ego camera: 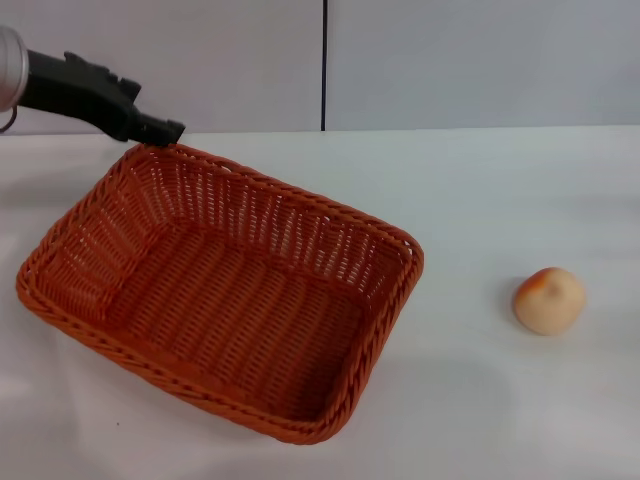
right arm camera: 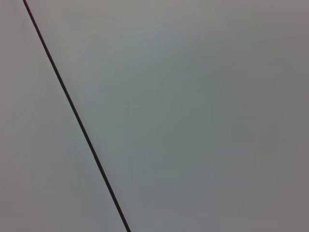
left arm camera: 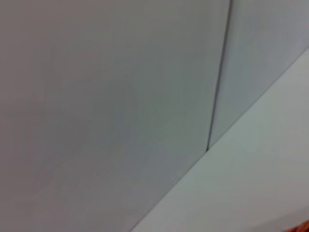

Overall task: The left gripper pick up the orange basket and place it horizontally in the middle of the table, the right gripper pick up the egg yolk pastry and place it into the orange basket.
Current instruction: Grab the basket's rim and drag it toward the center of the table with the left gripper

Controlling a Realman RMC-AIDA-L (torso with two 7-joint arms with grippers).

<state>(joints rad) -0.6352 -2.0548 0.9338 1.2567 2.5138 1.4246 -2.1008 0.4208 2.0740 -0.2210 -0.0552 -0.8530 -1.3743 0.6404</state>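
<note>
The orange basket [ego camera: 225, 290] rests on the white table [ego camera: 480, 200] at the left and centre, turned at a slant, with nothing inside it. My left gripper [ego camera: 160, 130] reaches in from the upper left, its black tip right at the basket's far rim corner. Whether it holds the rim is unclear. A sliver of the orange basket [left arm camera: 303, 227] shows at the edge of the left wrist view. The egg yolk pastry [ego camera: 549, 300] lies alone on the table to the right of the basket, well apart from it. The right gripper is out of view.
A pale wall with a dark vertical seam [ego camera: 324, 65] stands behind the table. The right wrist view shows only that wall and the dark seam [right arm camera: 77, 118]. Bare tabletop lies between basket and pastry.
</note>
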